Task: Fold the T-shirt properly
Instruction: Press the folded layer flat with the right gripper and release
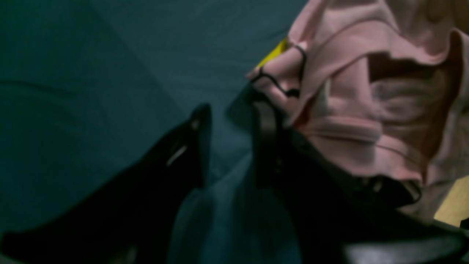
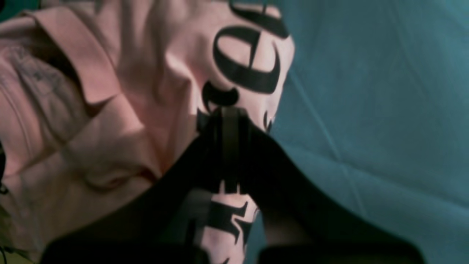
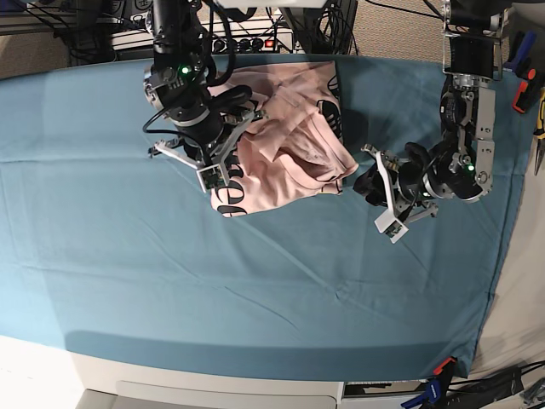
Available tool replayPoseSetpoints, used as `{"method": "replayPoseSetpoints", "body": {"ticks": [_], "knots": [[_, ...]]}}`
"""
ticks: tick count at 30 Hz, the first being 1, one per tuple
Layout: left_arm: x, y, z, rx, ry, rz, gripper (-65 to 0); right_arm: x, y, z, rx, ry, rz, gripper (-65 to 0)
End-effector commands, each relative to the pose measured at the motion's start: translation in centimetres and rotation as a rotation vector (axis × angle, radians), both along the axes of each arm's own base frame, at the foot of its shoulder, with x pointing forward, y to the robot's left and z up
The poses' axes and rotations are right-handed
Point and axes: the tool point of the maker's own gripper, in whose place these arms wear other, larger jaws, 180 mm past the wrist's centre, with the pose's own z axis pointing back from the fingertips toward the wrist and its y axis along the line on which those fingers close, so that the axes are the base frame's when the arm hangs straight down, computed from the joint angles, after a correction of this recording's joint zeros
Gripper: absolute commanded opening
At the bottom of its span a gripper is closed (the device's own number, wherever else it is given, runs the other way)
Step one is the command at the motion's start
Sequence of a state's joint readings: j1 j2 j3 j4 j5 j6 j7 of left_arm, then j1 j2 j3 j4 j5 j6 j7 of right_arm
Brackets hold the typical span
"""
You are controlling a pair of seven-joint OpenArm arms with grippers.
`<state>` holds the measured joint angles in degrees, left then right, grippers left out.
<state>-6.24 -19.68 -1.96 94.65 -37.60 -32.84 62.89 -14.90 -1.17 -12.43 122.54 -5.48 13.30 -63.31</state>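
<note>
The pale pink T-shirt lies crumpled at the back middle of the teal cloth, with black lettering showing at its front left corner. My right gripper is shut on that lettered corner. In the right wrist view its jaws pinch a fold of the T-shirt between black letters. My left gripper sits just right of the shirt's right edge. In the left wrist view the left gripper stands open with only teal cloth in the gap, and the T-shirt bunches just past the right finger.
The teal table cloth covers the whole table. Cables and a power strip run along the back edge. Hand tools lie off the right edge. A yellow item peeks out from behind the shirt.
</note>
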Motion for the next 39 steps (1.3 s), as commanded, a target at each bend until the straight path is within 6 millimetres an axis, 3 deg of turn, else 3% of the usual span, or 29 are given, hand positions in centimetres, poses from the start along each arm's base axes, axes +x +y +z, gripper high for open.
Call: {"method": "replayPoseSetpoints", "body": {"ticks": [1, 10, 16, 20, 25, 33, 39], "knots": [[1.0, -0.1, 1.5, -0.023, -0.049, 0.002, -45.0, 0.6, 0.5, 1.0, 0.021, -0.043, 0.012, -65.0], [1.0, -0.1, 1.5, -0.023, -0.049, 0.002, -45.0, 0.6, 1.7, 0.8, 0.041, -0.048, 0.087, -65.0], [1.0, -0.1, 1.5, -0.024, -0.049, 0.002, -45.0, 1.4, 1.7, -1.9, 0.031, 0.023, 0.089, -65.0], [1.0, -0.1, 1.5, -0.023, -0.049, 0.002, -45.0, 1.3, 2.2, -2.3, 0.058, 0.049, 0.100, -65.0], [1.0, -0.1, 1.5, -0.023, -0.049, 0.002, -45.0, -0.8, 4.4, -3.4, 0.043, 0.148, 0.201, -65.0], [1.0, -0.1, 1.5, -0.023, -0.049, 0.002, -45.0, -4.3, 11.0, -3.4, 0.054, 0.179, 0.432, -65.0], [1.0, -0.1, 1.5, -0.023, -0.049, 0.002, -45.0, -6.4, 13.9, -3.3, 0.054, 0.198, 0.542, -65.0]]}}
